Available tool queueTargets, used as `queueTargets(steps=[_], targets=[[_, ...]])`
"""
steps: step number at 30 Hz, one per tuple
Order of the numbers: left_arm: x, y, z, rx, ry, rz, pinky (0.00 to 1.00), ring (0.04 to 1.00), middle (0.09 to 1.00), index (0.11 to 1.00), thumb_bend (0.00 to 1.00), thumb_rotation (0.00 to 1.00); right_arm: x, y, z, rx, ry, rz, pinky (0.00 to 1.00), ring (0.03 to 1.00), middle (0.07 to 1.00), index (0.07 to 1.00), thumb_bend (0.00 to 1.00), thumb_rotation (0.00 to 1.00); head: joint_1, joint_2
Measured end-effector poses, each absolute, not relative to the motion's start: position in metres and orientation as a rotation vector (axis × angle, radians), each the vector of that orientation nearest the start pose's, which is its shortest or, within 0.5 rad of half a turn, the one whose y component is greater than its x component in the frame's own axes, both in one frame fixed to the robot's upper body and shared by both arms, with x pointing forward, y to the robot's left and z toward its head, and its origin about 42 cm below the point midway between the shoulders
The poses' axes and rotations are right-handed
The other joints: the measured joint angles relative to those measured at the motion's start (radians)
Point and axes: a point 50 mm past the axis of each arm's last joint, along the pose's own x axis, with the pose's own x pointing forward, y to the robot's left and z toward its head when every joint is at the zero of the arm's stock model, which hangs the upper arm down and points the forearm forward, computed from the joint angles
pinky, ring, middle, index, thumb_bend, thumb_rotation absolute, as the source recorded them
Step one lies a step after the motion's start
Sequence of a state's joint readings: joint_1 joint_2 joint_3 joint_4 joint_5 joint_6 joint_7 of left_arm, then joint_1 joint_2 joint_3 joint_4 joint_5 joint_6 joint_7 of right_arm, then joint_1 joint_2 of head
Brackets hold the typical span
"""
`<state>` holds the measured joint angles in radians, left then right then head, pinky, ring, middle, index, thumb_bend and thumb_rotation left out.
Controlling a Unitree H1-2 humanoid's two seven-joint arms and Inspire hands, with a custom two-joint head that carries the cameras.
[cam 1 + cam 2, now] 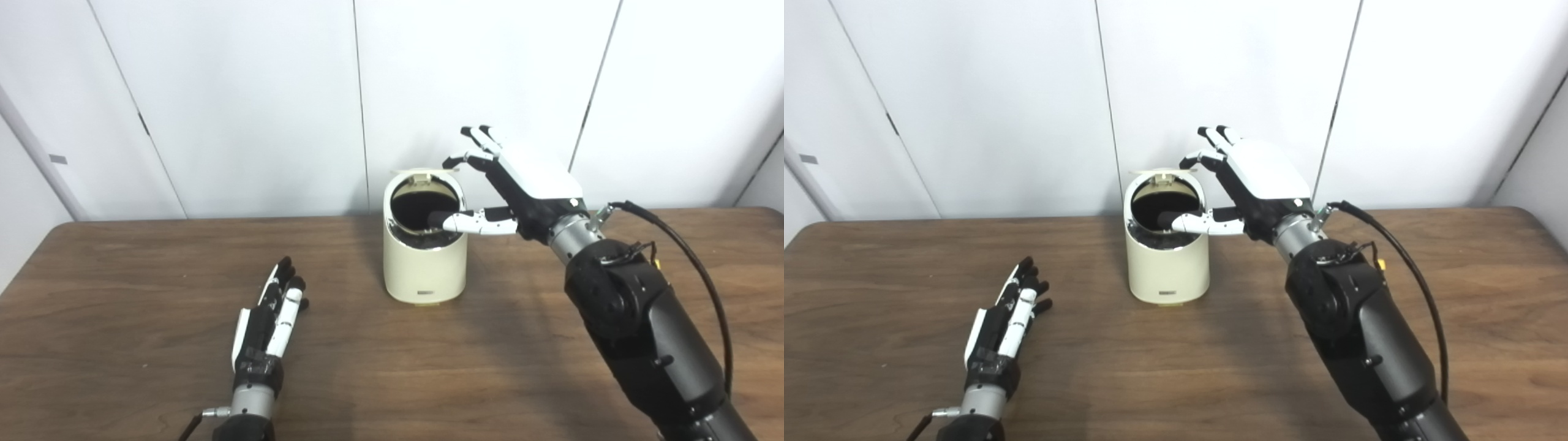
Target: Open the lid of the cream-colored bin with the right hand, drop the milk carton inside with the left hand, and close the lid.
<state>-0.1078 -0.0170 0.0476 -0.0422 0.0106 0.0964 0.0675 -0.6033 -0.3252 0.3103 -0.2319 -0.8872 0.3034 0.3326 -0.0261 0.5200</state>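
A cream-colored bin point(424, 257) stands upright on a brown wooden table point(508, 343), near its far edge in front of a white paneled wall point(245, 92). The bin's lid point(425, 176) is tipped up at the back, leaving the dark mouth exposed. The right hand point(520, 184) hangs at the bin's upper right, fingers point(478, 138) spread and reaching above the raised lid, thumb point(471, 222) stretched across the rim over the opening; it grips nothing, though whether the fingertips touch the lid is not clear. The left hand point(269, 318) hovers above the table to the bin's front left, well apart from it, fingers straight and together, palm facing right and empty. No milk carton can be seen; the bin's interior is too dark to read.
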Motion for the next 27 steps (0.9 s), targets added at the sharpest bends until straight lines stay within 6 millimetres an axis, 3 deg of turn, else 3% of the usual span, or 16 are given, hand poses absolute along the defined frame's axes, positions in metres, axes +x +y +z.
queueTargets(steps=[11, 27], targets=[[0.318, 0.206, 0.131, 0.015, -0.052, 0.071, 0.85, 0.913, 0.971, 1.0, 0.45, 0.73, 0.394, -0.166, 0.318, -1.331, -0.479, 0.174, 0.88, 1.0, 0.974, 0.766, 0.62, 0.87, 0.006, 0.003], [0.318, 0.207, 0.132, 0.014, -0.054, 0.071, 0.86, 0.928, 0.983, 1.0, 0.44, 0.73, 0.393, -0.16, 0.308, -1.325, -0.468, 0.221, 0.94, 1.0, 0.969, 0.736, 0.6, 0.85, 0.011, 0.023]])
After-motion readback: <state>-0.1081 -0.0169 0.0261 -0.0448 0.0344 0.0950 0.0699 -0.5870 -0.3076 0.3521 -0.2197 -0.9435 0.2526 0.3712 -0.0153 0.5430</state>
